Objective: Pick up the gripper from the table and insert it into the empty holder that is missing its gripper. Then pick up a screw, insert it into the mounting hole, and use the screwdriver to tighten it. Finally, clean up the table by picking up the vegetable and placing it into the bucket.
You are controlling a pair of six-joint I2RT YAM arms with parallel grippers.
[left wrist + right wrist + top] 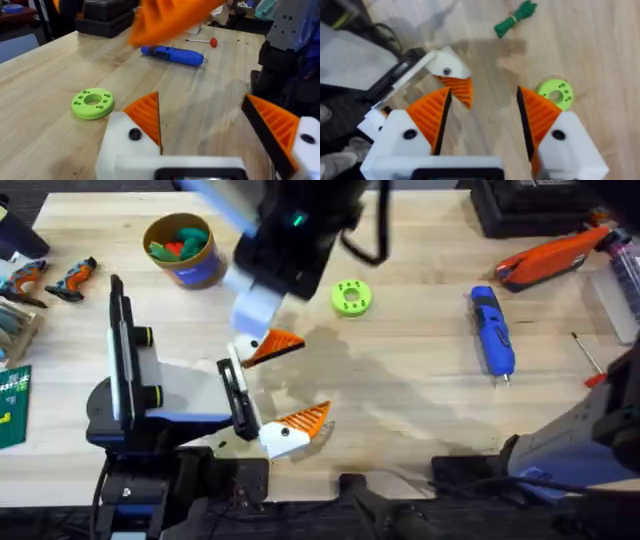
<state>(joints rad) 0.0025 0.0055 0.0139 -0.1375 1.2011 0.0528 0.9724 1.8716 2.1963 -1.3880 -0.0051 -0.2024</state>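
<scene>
Gripper wedge [278, 346]: orange, ribbed, one black side, sat on white angular holder [445, 66] at left arm's tip, mid-table. Dark round spot on holder face, screw or hole, couldn't tell. Left gripper [285, 387] spread wide, nothing between. Right gripper [485, 110] over wedge, also wide, empty. Lime disc [351, 297] with holes, far-right of wedge. Knobby dark green vegetable [515, 17] lay on bare wood. Chunky blue screwdriver [492, 332] was at right. Tan cardboard bucket [200, 270] was far left.
</scene>
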